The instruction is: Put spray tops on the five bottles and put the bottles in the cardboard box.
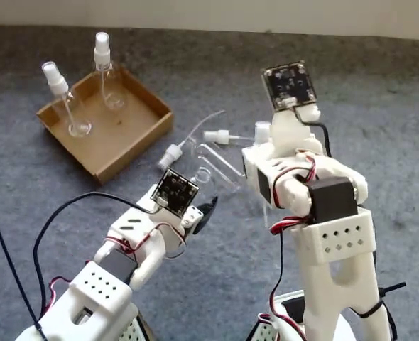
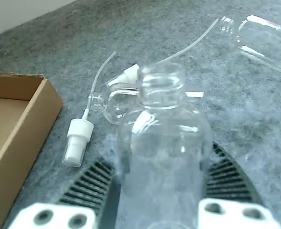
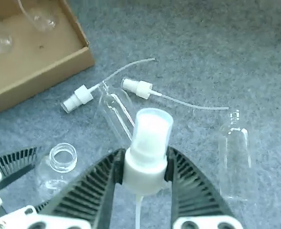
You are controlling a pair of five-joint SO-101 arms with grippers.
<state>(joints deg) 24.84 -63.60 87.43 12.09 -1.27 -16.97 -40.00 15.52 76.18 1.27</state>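
Cardboard box [image 1: 137,144] held two capped bottles [image 1: 67,106]. The left gripper [image 2: 159,177] clamped an uncapped bottle [image 2: 162,124] upright; the right gripper [image 3: 145,168] pinched a spray top [image 3: 148,136] near it. Two bare bottles [image 3: 234,152] and two loose tops [image 3: 78,98] lay on the carpet [image 1: 380,92], so three bottles remained.

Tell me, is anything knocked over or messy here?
Two bare bottles lie on their sides on the grey table, and two loose spray tops lie near them, tubes trailing. Nothing looks spilled or broken.
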